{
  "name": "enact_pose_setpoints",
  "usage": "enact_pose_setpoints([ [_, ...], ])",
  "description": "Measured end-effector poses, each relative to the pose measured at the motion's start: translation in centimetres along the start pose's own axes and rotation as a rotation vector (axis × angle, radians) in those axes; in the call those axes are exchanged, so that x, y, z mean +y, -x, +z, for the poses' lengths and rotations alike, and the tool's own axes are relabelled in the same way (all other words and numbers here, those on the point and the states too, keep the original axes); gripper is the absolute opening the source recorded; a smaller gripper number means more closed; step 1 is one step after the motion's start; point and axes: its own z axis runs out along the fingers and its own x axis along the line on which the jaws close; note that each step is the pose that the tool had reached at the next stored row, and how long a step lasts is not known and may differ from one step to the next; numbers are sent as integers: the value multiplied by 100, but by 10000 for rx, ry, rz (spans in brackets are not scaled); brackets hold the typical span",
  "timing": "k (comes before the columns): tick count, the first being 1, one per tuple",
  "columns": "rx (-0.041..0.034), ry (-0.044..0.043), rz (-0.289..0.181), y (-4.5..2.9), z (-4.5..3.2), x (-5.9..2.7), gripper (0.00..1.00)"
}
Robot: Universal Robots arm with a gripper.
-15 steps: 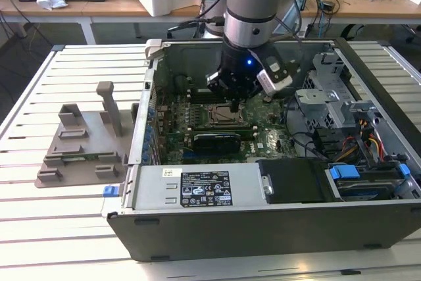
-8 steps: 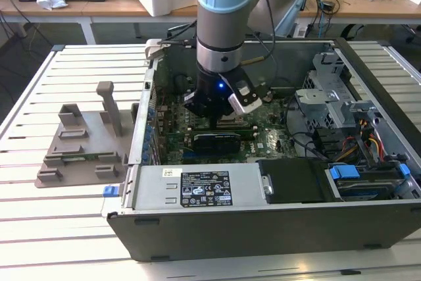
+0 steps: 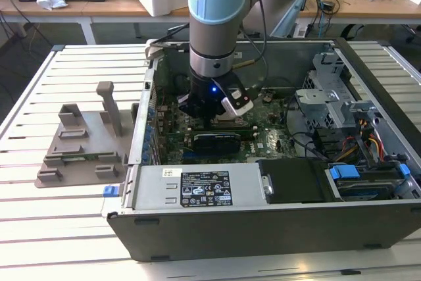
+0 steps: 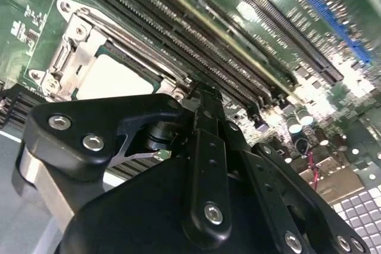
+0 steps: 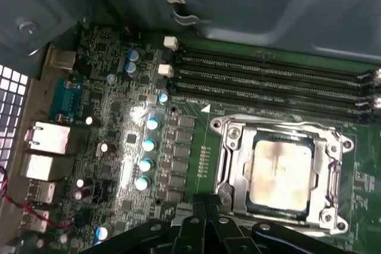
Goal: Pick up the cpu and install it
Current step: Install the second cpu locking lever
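cpu (image 5: 278,173): lies flat in the metal socket frame (image 5: 229,147) on the motherboard (image 5: 190,147), beside the memory slots (image 5: 268,69); in the second wrist view it shows pale at (image 4: 113,78).
gripper (image 3: 220,111): low inside the computer case (image 3: 263,228), close over the socket; closed.
handling: probably light, stiff, smooth-topped and fragile underneath; best held by opposite edges and kept level.

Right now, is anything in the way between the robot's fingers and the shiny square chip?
Nothing visible is. The chip lies bare in its metal socket frame on the green board, with nothing on top of it. The gripper sits just beside the frame.
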Motion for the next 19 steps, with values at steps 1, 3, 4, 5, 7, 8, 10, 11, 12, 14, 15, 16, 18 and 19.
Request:
enact_pose_setpoints([
  [1, 0, 14, -21, 1, 5, 6, 11],
  [3, -33, 27, -37, -4, 2, -21, 11],
  [4, -43, 39, -38, -10, -3, -61, 11],
  [5, -48, 26, -39, -15, -11, -92, 11],
  [7, -43, 7, -41, -20, -81, -89, 11],
  [8, -42, 14, -44, -19, -114, -80, 11],
  [10, -45, 16, -45, -17, -203, -48, 11],
  [11, -47, 19, -49, -2, -223, -29, 11],
  [12, -30, -17, -42, 50, -223, -13, 11],
  [14, 40, -83, -33, 153, -215, -13, 11],
  [15, 72, -100, -25, 212, -207, -13, 11],
  [16, 131, -154, -19, 318, -193, -12, 11],
  [18, 174, -171, -14, 433, -181, 10, 11],
  [19, 185, -188, -11, 478, -175, 51, 11],
])
